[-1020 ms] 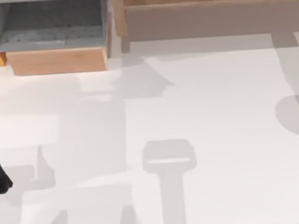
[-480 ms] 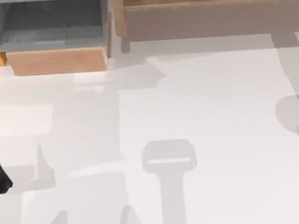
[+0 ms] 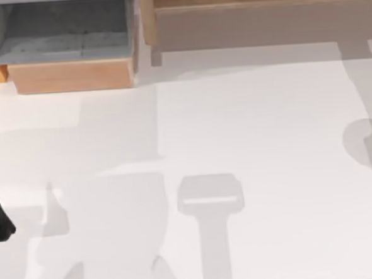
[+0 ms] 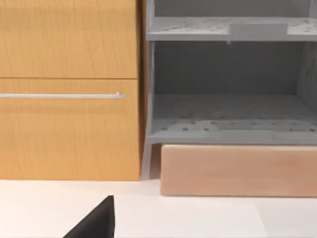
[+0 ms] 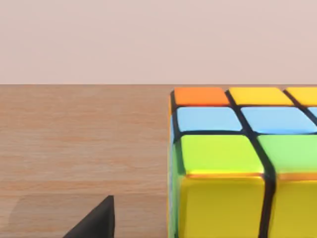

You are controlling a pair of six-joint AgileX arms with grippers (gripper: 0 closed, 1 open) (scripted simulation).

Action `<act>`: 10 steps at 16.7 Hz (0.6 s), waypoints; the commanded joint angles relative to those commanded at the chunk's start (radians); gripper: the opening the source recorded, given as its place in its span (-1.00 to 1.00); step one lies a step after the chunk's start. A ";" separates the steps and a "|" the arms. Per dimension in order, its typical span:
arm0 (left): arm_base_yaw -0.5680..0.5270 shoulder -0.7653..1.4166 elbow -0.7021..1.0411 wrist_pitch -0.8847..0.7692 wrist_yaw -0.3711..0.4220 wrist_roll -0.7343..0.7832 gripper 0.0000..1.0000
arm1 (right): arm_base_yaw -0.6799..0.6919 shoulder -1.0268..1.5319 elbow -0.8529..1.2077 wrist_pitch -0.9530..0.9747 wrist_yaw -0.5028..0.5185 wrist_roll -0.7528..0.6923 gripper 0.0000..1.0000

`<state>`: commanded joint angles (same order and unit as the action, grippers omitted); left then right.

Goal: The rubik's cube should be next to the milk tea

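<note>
Wooden surface (image 5: 74,148) bears the rubik's cube (image 5: 237,163), cut off at the frame edge.

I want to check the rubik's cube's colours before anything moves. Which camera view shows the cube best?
The right wrist view: the rubik's cube sits close up on a wooden surface, with orange, yellow, blue and green squares plain. The top view gives the white table and shadows, the left wrist view a wooden cabinet and grey shelves, not the cube.

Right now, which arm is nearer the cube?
Right. Its wrist view has the cube looming close on a wooden surface. The left wrist view faces a wooden cabinet and grey shelves instead.
</note>
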<state>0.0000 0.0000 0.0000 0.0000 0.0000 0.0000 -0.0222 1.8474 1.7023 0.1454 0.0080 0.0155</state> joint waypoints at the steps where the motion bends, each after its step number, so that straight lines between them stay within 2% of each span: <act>1: 0.000 0.000 0.000 0.000 0.000 0.000 1.00 | 0.000 0.000 0.000 0.000 0.000 0.000 1.00; 3: 0.000 0.000 0.000 0.000 0.000 0.000 1.00 | 0.000 0.000 0.000 0.000 0.000 0.000 1.00; 10: 0.000 0.000 0.000 0.000 0.000 0.000 1.00 | 0.000 0.000 0.000 0.000 0.000 0.000 -0.06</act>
<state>0.0000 0.0000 0.0000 0.0000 0.0000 0.0000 -0.0222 1.8474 1.7023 0.1454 0.0080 0.0155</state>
